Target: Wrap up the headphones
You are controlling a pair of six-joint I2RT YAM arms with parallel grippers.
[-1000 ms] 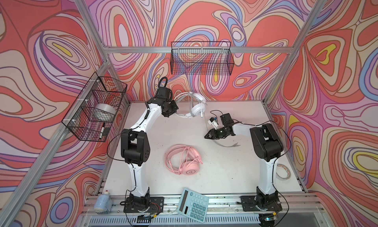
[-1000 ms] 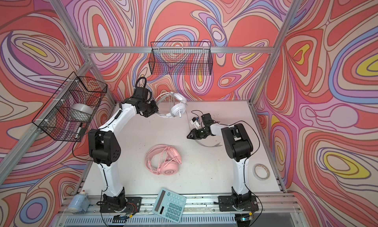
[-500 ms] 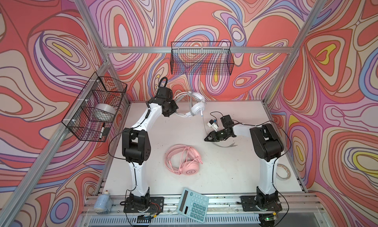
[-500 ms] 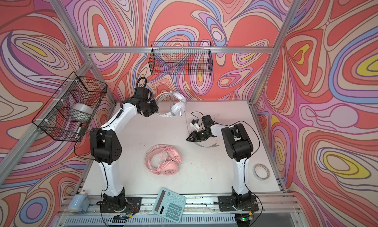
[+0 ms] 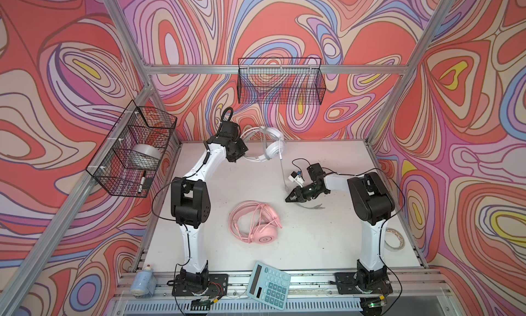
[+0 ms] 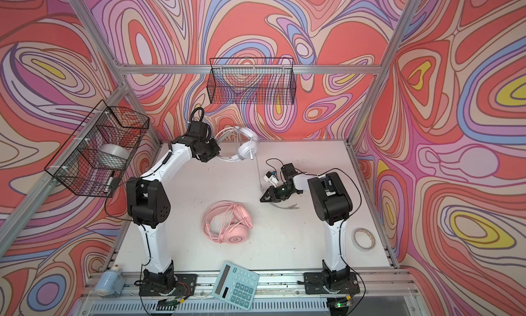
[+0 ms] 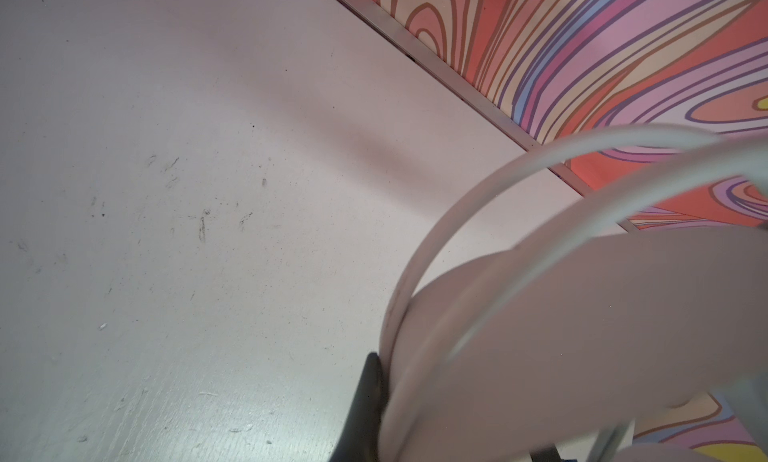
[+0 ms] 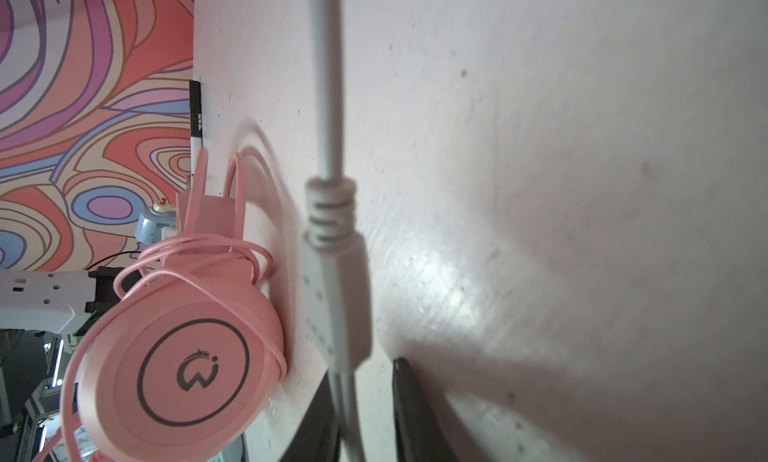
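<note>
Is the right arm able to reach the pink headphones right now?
Probably yes: the pink headphones lie near the right gripper with bare table between, but a white cable runs between its jaws.

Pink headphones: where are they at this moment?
In both top views the pink headphones lie near the middle of the table, toward its front edge, just beyond the blue calculator.

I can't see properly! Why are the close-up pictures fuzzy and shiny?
Left wrist view: white plastic headband too close, out of focus. Right wrist view: greyish thin cable blurred, glare on the white tabletop, pink over-ear headphones sharp.
</note>
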